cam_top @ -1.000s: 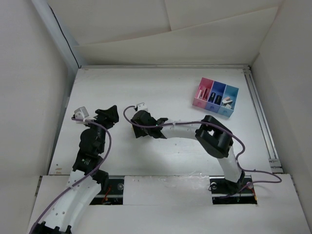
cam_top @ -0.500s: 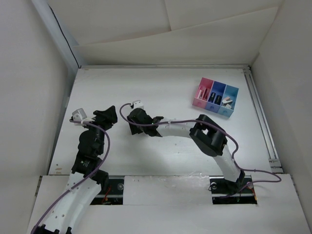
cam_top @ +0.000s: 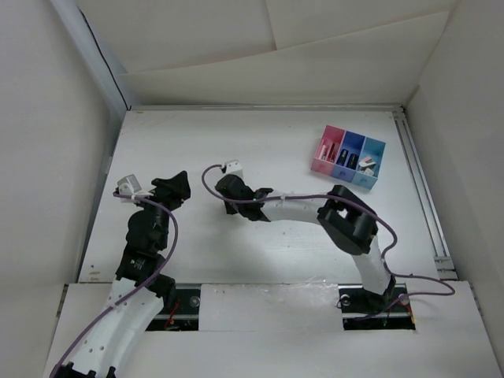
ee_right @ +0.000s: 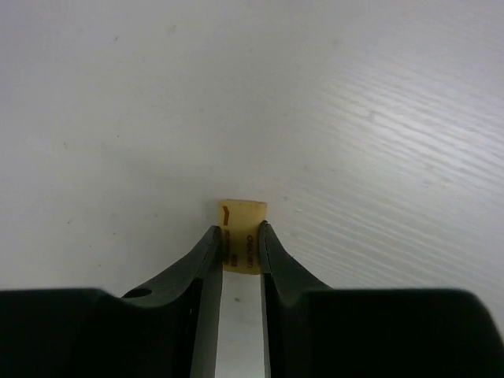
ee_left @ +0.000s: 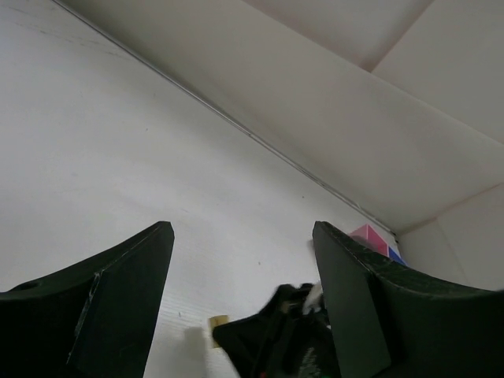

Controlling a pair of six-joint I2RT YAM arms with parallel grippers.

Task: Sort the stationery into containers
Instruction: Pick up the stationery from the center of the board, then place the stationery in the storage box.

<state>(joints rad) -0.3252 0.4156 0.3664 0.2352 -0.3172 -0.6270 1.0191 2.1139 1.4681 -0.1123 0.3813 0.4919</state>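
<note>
Cream eraser (ee_right: 242, 214) pinched between the right gripper (ee_right: 236, 235) jaws.
Judged light, soft, non-slip; a grip across its narrow sides should suit.

You see the left claw (ee_left: 242, 232) spread apart over the white worktop (ee_left: 118, 157), with the right claw (ee_left: 230, 335) nosed against a cream block (ee_left: 216, 321) (pink bin (ee_left: 368, 236) well beyond).

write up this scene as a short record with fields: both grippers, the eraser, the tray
right gripper: shut on the eraser, left of the table's middle
eraser: small, cream, printing on it; low at the table, cannot tell if lifted
left gripper: open, nothing between the fingers, to the left of the right gripper
tray: far right of table; pink, dark blue and light blue bins in a row, small items in each
</note>
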